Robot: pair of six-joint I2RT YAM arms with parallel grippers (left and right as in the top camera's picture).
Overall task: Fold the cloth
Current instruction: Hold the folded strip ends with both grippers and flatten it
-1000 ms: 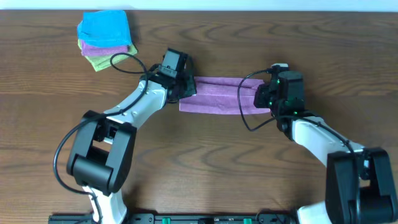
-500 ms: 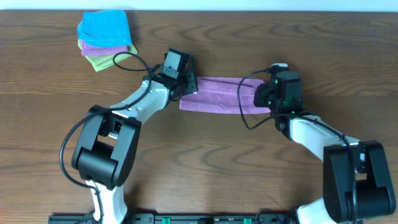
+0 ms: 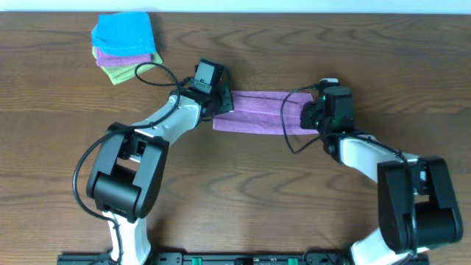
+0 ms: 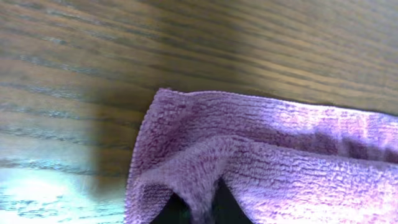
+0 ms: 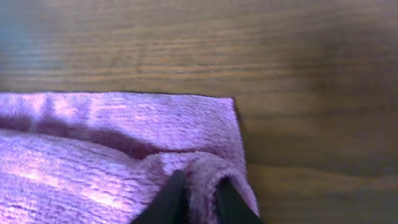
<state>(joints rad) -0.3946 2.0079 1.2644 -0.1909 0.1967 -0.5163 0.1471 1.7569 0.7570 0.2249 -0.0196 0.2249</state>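
The lilac-purple cloth [image 3: 257,112] lies as a long folded strip across the middle of the wooden table. My left gripper [image 3: 223,105] is at the strip's left end and is just starting to open around a fold of the cloth [image 4: 249,149]. My right gripper [image 3: 309,114] is at the strip's right end and is opening around a fold near the corner [image 5: 124,149]. In both wrist views the dark fingertips [image 4: 196,208] [image 5: 196,199] are around a raised ridge of fabric. The white tag is not visible.
A stack of folded cloths, bright blue on top of purple and green [image 3: 124,46], sits at the far left corner of the table. Black cables loop beside both wrists. Bare wood lies in front of the strip.
Both grippers have begun to open at the cloth ends. The arms have shifted only slightly; the cloth strip lies about where it was.
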